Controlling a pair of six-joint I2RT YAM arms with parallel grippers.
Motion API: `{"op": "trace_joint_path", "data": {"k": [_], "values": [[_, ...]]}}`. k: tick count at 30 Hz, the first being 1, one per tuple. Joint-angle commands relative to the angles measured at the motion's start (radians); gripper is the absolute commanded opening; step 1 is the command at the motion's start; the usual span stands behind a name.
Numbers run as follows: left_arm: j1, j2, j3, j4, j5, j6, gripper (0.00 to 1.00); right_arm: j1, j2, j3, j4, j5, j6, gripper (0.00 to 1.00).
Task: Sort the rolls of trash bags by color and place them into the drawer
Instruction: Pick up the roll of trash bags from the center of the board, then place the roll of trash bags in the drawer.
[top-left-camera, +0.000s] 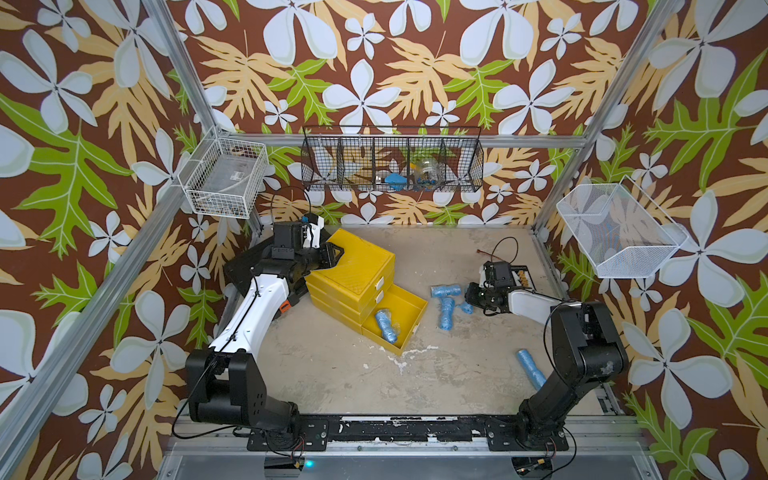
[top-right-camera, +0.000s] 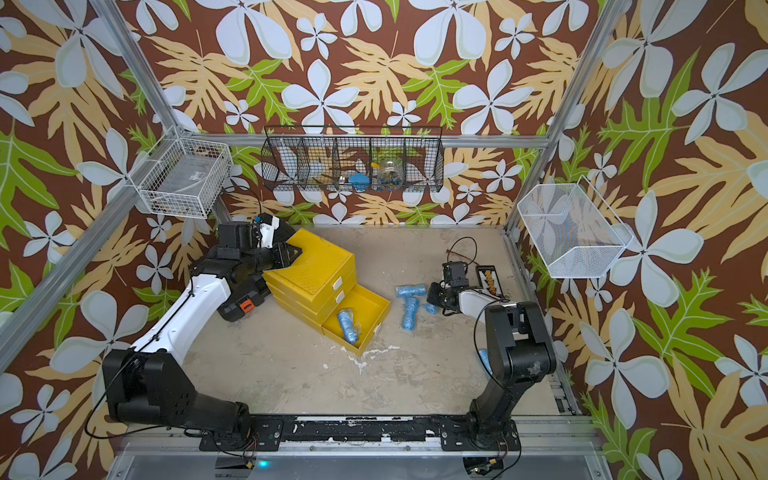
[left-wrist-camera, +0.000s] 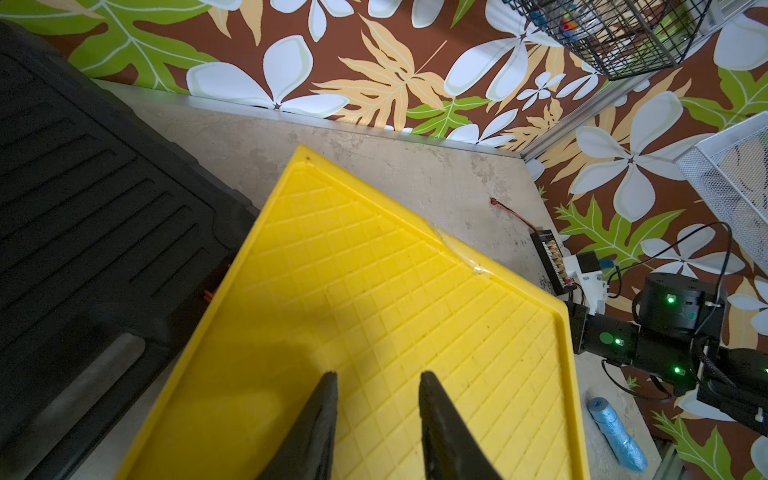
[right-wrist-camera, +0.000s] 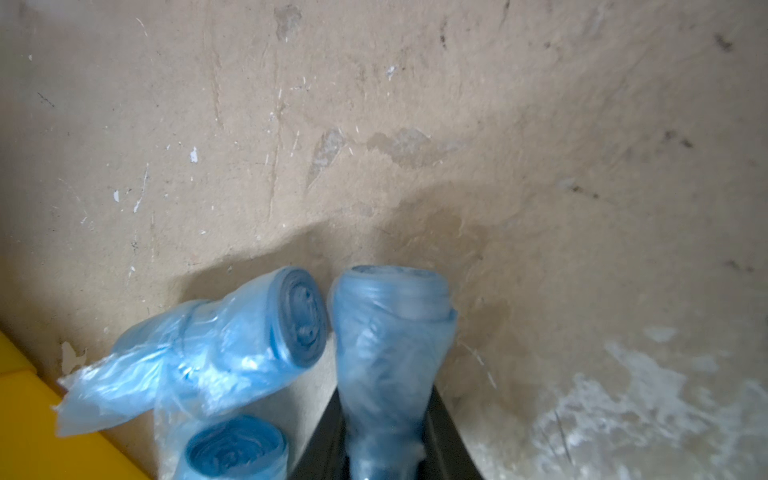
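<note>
Beside the cluster of loose rolls on the table (top-left-camera: 332, 365), the right gripper (right-wrist-camera: 384, 401) is clenched on a blue roll (right-wrist-camera: 390, 328). Its crinkly waist is pinched between the dark fingers and its free end points out ahead. I cannot tell whether it has left the surface. A neighbouring roll (right-wrist-camera: 232, 345) nearly touches it, and a third roll (right-wrist-camera: 237, 453) lies close by. Across the table the left gripper (left-wrist-camera: 376, 376) sits over the top of the yellow chest (top-left-camera: 353, 266), jaws slightly parted around nothing, apparently steadying it. The bottom drawer (top-left-camera: 411, 303) stands pulled out with a stored roll (top-left-camera: 385, 326), also blue, lying inside. The two drawers above it are shut. A lone roll (top-left-camera: 531, 368) lies near the right arm's base. The step in hand looks like the pickup of a blue roll. The next move calls for a lift clear of the neighbours, whose loose film could snag. After that comes a release still near the loose rolls, away from the drawer.
</note>
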Motion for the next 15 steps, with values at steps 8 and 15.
{"op": "trace_joint_path", "data": {"k": [8, 15], "values": [[0.001, 0.006, 0.006, -0.063, -0.012, 0.004, 0.37, 0.011, -0.157, -0.052, 0.036, -0.103, -0.052, 0.17], [0.001, 0.012, 0.006, -0.064, -0.015, 0.004, 0.37, 0.126, -0.262, -0.041, 0.036, -0.117, -0.131, 0.17]]}}
